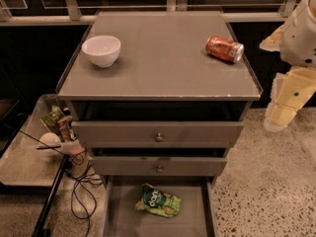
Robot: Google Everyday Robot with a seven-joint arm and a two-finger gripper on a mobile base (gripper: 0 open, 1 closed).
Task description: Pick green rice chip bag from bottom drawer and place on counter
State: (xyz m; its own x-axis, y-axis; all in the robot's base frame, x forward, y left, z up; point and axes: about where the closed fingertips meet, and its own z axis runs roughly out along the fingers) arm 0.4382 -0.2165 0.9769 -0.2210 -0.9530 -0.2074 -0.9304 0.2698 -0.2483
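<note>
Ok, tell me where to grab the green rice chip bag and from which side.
Best come straight down from above: the green rice chip bag lies flat in the open bottom drawer, walled on both sides. Pinch across its short width at the crinkled middle. The gripper hangs right of the cabinet.

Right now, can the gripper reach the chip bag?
Probably yes: the drawer is open, the bag lies uncovered inside, and the gripper hangs right of the cabinet with nothing in between.
</note>
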